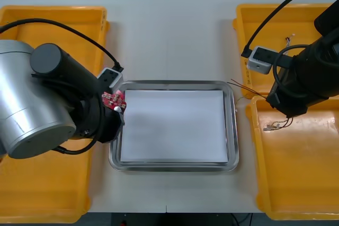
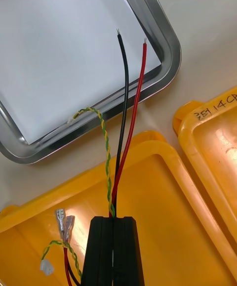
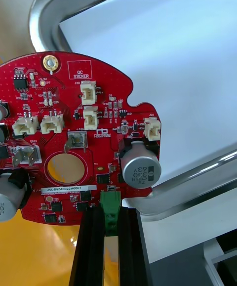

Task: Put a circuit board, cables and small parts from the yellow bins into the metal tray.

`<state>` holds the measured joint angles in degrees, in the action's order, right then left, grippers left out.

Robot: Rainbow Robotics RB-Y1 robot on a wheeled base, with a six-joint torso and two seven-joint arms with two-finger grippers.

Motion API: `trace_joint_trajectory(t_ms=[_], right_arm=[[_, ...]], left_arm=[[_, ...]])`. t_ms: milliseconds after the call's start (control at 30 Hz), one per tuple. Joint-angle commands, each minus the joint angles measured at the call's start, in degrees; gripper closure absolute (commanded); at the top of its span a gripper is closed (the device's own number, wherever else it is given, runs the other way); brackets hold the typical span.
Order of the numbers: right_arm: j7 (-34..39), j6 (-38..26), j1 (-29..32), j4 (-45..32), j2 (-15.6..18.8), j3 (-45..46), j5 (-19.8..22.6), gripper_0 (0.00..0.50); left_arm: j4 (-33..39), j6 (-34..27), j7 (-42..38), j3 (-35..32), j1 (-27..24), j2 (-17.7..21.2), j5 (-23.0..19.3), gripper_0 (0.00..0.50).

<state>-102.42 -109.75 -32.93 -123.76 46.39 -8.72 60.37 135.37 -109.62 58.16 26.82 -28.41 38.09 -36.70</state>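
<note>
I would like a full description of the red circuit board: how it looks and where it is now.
The circuit board is round and red, with a notch in one edge. It carries white sockets, silver cylinders, a gold-ringed hole, black chips and a white label strip. The left gripper holds it by a green block at its edge, jaws shut on it. It hangs over the left rim of the metal tray, partly above the white inside. It does not touch the rim.
</note>
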Motion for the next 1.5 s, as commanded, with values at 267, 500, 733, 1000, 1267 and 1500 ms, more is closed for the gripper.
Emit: trace_joint_trajectory(t_ms=[267,500,733,1000,1267,1500], right_arm=[[-1.82,-0.25,-2.05,-1.83,-0.42,-0.5,-0.25,0.5],[-1.82,-0.25,-1.96,-1.74,-0.42,-0.5,-0.52,0.5],[-1.82,-0.25,-1.96,-1.74,-0.42,-0.5,-0.69,0.5],[-1.82,-0.25,-2.05,-1.74,-0.42,-0.42,-0.96,0.5],[-1.82,-0.25,-1.96,-1.74,-0.42,-0.5,-0.87,0.5],[-1.82,-0.25,-1.96,-1.74,-0.42,-0.5,-0.78,0.5]], left_arm=[[-4.42,-0.38,-4.9,7.64,-5.34,-5.14,2.69,0.5],[-7.49,3.01,-4.81,12.47,-5.6,-5.49,3.92,0.5],[-8.29,5.38,-5.08,16.69,-5.6,-5.49,4.97,0.5],[-8.72,5.82,-5.25,19.94,-5.52,-5.4,5.41,0.5],[-11.27,9.16,-5.34,22.67,-5.52,-5.49,6.91,0.5],[-13.03,11.62,-5.34,24.34,-5.52,-5.49,7.96,0.5]])
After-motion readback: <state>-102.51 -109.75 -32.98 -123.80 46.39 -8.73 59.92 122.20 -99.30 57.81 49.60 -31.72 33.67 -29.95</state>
